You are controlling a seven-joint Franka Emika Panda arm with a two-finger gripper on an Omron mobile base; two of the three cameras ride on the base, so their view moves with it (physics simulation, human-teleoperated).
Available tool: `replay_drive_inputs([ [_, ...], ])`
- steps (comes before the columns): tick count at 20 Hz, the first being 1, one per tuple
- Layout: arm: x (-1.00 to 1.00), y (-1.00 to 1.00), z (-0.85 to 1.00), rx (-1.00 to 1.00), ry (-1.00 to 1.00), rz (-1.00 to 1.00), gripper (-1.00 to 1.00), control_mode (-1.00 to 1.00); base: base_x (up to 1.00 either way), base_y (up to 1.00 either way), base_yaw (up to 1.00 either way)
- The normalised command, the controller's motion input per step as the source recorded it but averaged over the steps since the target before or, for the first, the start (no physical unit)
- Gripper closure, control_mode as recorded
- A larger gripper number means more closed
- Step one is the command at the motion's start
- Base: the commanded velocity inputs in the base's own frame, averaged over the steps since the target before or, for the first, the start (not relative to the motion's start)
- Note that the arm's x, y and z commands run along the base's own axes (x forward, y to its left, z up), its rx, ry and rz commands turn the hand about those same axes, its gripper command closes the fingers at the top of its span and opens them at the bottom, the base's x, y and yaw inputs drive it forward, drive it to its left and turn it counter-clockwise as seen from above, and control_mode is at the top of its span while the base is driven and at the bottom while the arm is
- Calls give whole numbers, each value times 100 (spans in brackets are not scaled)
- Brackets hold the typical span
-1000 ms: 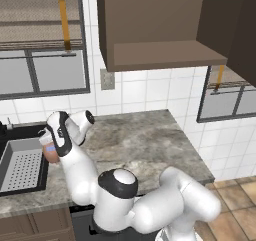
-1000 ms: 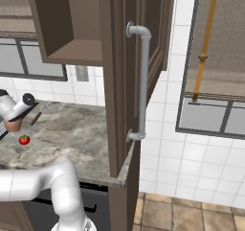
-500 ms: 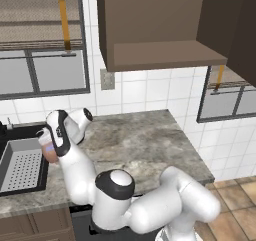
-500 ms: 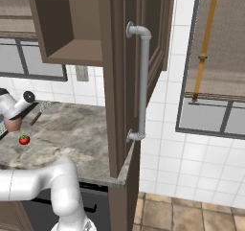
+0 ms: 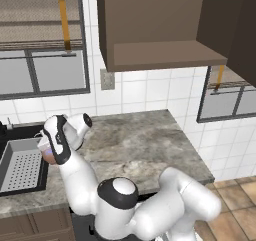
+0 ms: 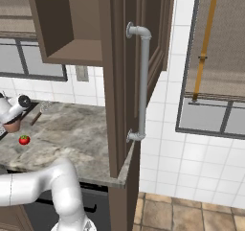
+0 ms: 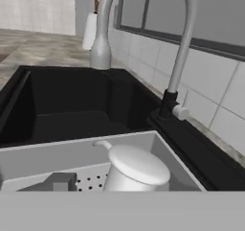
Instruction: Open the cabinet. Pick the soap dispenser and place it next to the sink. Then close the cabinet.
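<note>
Gripper (image 5: 46, 150) grasps small brown white-pumped soap dispenser (image 5: 48, 155) beside black-rimmed sink (image 5: 30, 187), for placement; brown cabinet (image 6: 125, 76) open.

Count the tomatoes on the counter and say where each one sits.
1. The small red tomato lies on the grey stone counter, near the middle of its depth, just below the soap dispenser. The arm could hide others.

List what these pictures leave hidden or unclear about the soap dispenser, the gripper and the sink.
- Soap dispenser: hand view cuts off its body at the bottom; left base view shows a brown sliver behind the arm's wrist.
- Gripper: fingers hidden by the wrist in the left base view, so the hold is unconfirmed.
- Sink: left edge crops it in the left base view.
- Cabinet: its open door blocks the interior's right side, right base view.
</note>
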Motion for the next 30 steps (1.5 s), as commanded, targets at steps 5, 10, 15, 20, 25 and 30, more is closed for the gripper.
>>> replay_drive_inputs([
  [5,-21,-8,-45,0,-6,0,100,-100,0,0,0],
  [10,-19,-15,-51,0,-1,0,100,-100,0,0,0],
  [15,-22,-27,-55,0,0,0,100,-100,0,0,0],
  [20,-19,-28,-54,0,0,0,100,-100,0,0,0],
  [25,-13,-40,-49,0,0,0,100,-100,0,0,0],
  [30,-5,-41,-46,0,0,0,100,-100,0,0,0],
])
